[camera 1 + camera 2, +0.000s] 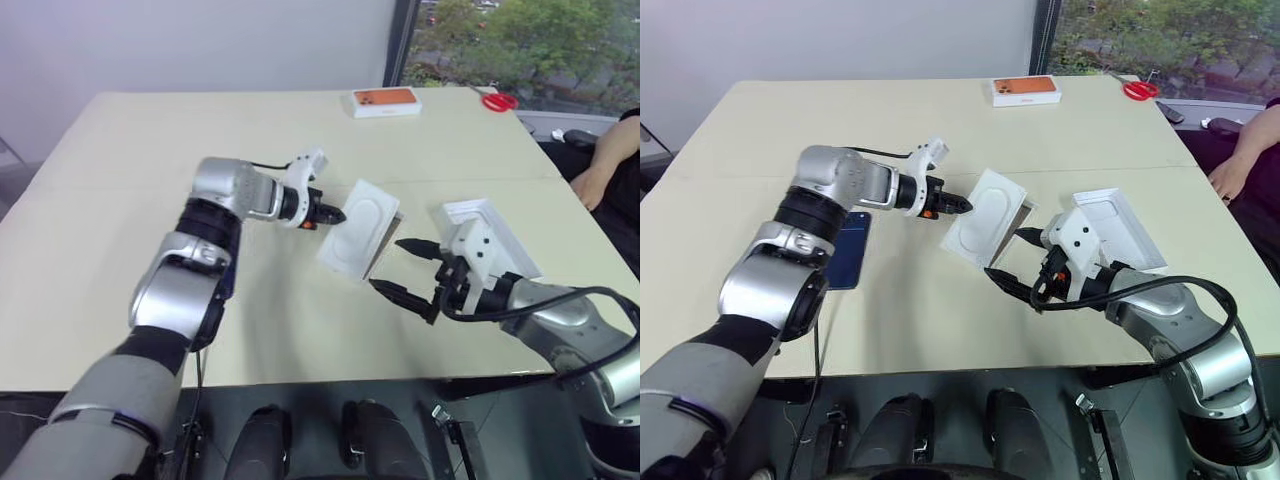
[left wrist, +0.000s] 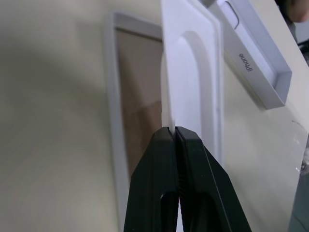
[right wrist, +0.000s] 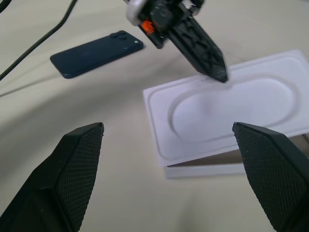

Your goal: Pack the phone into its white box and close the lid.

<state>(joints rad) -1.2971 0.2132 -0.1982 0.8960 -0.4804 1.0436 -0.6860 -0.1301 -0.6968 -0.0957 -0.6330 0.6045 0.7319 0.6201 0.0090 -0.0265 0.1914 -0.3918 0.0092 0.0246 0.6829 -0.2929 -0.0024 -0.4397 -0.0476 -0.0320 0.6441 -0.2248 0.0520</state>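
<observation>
Left tool (image 2: pixel 173 131) pinches the insert's (image 1: pixel 360 228) edge; right tool (image 1: pixel 405 268) gapes wide.

Resting on the cream table (image 1: pixel 940 320): navy phone (image 1: pixel 848 250) lying behind the left gripper (image 1: pixel 962 207), white box (image 2: pixel 126 96) sitting beneath it, lid (image 1: pixel 1120 228) beyond the right gripper (image 1: pixel 1012 258), orange-pictured box (image 1: pixel 1025 89) and red scissors (image 1: pixel 1138 90) lying far off.

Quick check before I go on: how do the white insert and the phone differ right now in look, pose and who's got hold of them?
The flat white insert is white with an oval recess; the phone is dark navy and glossy, with a camera cluster at one corner. The insert is tilted up above the white box, pinched at its edge by the shut left gripper; the phone lies flat on the table, untouched. Both are slim rectangles.
</observation>
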